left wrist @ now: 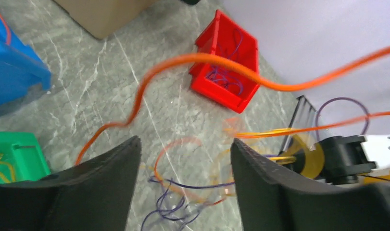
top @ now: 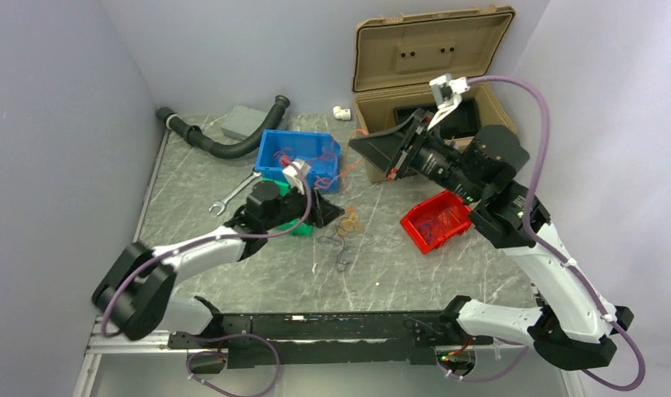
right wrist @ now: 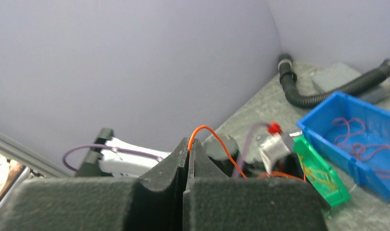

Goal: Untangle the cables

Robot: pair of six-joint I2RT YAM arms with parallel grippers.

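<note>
The cables lie as a loose tangle (top: 346, 223) of purple, orange and yellow wires (left wrist: 183, 190) on the marble table. My left gripper (left wrist: 185, 144) is moving well above the table, near the tangle, open, with nothing between its fingers (left wrist: 111, 183). One long orange cable (left wrist: 207, 60) rises off the table and sweeps across the left wrist view. Its far end loops out of my right gripper (right wrist: 189, 143), which is shut on that orange cable (right wrist: 217, 139). In the top view the right gripper (top: 365, 149) is raised, right of the blue bin.
A blue bin (top: 299, 157) holds reddish wires, a green bin (right wrist: 322, 173) holds yellow ones, and a red bin (top: 435, 219) holds purple ones. An open tan case (top: 431, 74) stands at the back. A black hose (top: 224, 141), a grey block (top: 245, 121) and a wrench (top: 232, 194) lie at the left.
</note>
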